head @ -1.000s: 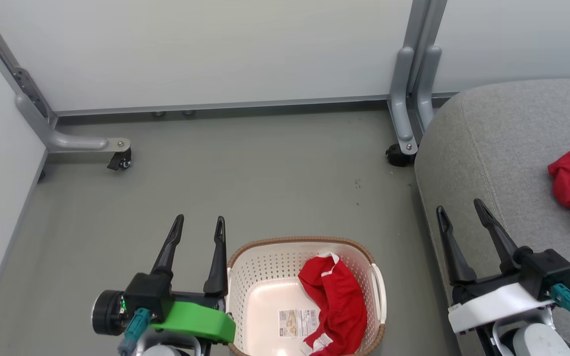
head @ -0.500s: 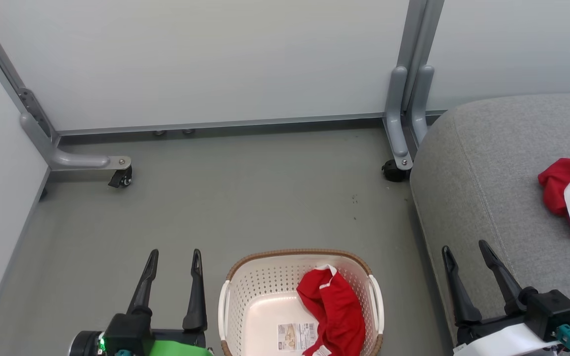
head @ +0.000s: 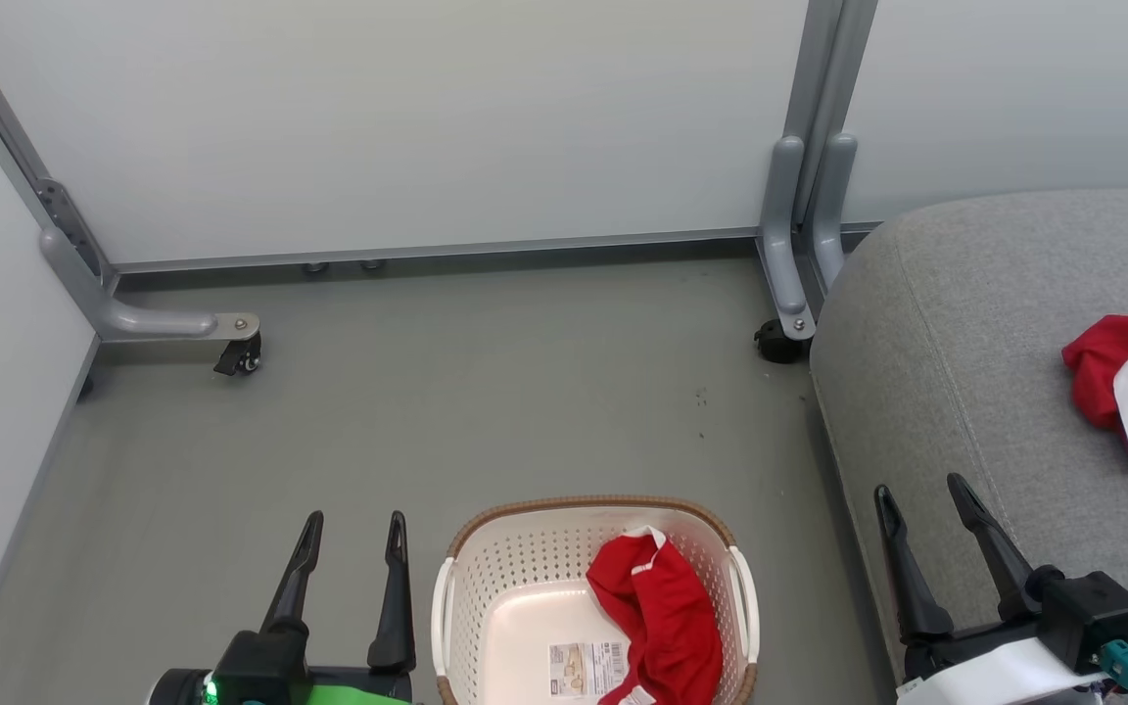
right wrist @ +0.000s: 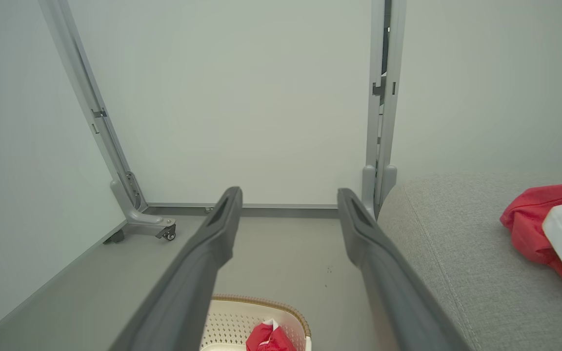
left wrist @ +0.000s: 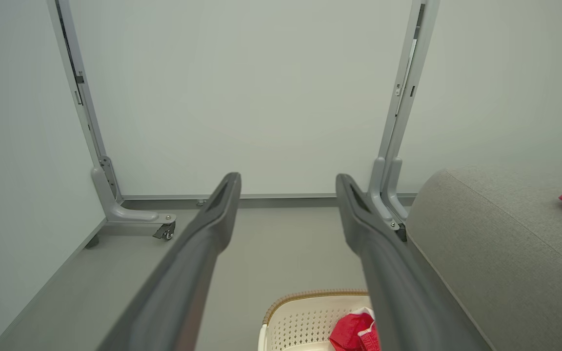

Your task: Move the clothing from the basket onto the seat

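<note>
Grey floor point(head: 525, 392) bounded by pale partition panels point(head: 427, 117) on grey posts with castors point(head: 241, 358). Basket point(head: 584, 503): cream, perforated, brown-rimmed, standing on the floor at the bottom centre of the head view, near the left side of the grey seat point(head: 965, 323). One red garment point(head: 667, 617) with white trim lies crumpled against the basket's right inner wall, beside a printed label point(head: 587, 654) on the basket's bottom. Another red and white garment point(head: 1112, 357), with a small white tag, lies on the seat at the right edge of the view. Left gripper point(head: 355, 524): fingers spread, holding nothing, above the floor just left of the basket. Right gripper point(head: 919, 490): fingers spread, holding nothing, above the seat's near left edge, well apart from both garments.
</note>
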You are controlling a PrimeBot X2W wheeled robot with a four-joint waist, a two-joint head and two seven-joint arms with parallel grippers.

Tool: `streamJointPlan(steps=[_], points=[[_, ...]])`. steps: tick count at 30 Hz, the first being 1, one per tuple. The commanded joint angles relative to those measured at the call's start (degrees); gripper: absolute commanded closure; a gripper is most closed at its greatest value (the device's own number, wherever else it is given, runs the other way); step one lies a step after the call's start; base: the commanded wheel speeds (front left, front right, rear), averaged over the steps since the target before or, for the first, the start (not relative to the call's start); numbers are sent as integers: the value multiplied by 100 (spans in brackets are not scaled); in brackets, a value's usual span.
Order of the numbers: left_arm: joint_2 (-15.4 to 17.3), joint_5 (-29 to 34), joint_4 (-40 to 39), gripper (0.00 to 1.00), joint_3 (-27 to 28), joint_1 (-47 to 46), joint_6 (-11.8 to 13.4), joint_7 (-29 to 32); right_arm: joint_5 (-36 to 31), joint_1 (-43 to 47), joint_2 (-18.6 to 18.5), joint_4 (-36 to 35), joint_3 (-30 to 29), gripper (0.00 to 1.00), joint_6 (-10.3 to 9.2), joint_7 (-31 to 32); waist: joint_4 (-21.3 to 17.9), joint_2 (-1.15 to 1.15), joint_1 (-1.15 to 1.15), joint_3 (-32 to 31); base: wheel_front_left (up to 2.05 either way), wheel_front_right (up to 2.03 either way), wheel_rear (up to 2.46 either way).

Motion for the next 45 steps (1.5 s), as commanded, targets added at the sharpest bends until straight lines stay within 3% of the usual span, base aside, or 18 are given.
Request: streamJointPlan(steps=[1, 32, 41, 45], points=[[7, 34, 6, 0, -10, -49, 10, -5, -25, -33, -7, 1, 2, 0, -8, -17, 4, 0, 0, 9, 0, 0, 0], [7, 94, 138, 0, -44, -74, -105, -5, 15, -12, -33, 97, 50, 0, -8, -17, -11, 0, 0, 34, 0, 0, 0], [7, 152, 164, 0, -111, -242, -221, -5, 50, -143, -87, 60, 9, 0, -8, -17, -91, 0, 0, 407, 0, 0, 0], [7, 156, 199, 0, -198, -484, -276, -5, 117, -332, -82, -3, -183, 0, -8, -17, -159, 0, 0, 853, 0, 0, 0]])
